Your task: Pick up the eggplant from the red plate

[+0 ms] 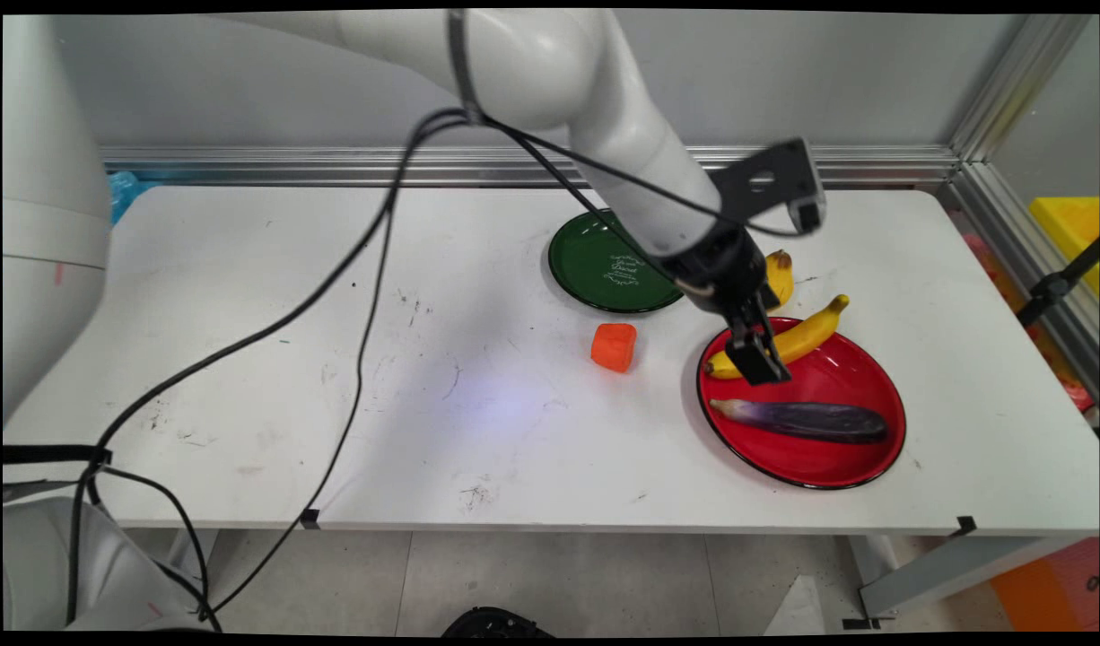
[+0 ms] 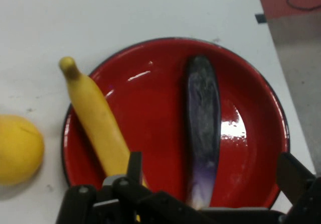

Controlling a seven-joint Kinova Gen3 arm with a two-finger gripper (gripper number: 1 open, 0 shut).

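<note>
Starting at your left in the main view, the white table has black cables draped down across it from the arm. Moving right, you get a green plate towards the back, w/ pale lettering on it, partly hidden by the arm. Just in front of it, apart from it, sits 1 small orange block on bare tabletop. Next comes the gripper, angled down over the back-left part of the red plate. In the hand view its 2 fingers stand wide apart, 1 at each lower side, and there's nothing between them; 1 finger is right at the banana, but you can't tell if it's touching. The banana lies across the red plate's back rim, stem end poking out past the rim to the right, other end on the plate by the gripper. Behind the gripper, a yellow fruit sits on the table just beside the plate, behind the red one and to the right of the green one; what kind it is isn't clear. On the red plate's middle, near the banana but apart from it, a dark purple eggplant lies lengthwise. At far right, off the table, you see a yellow bin.
</note>
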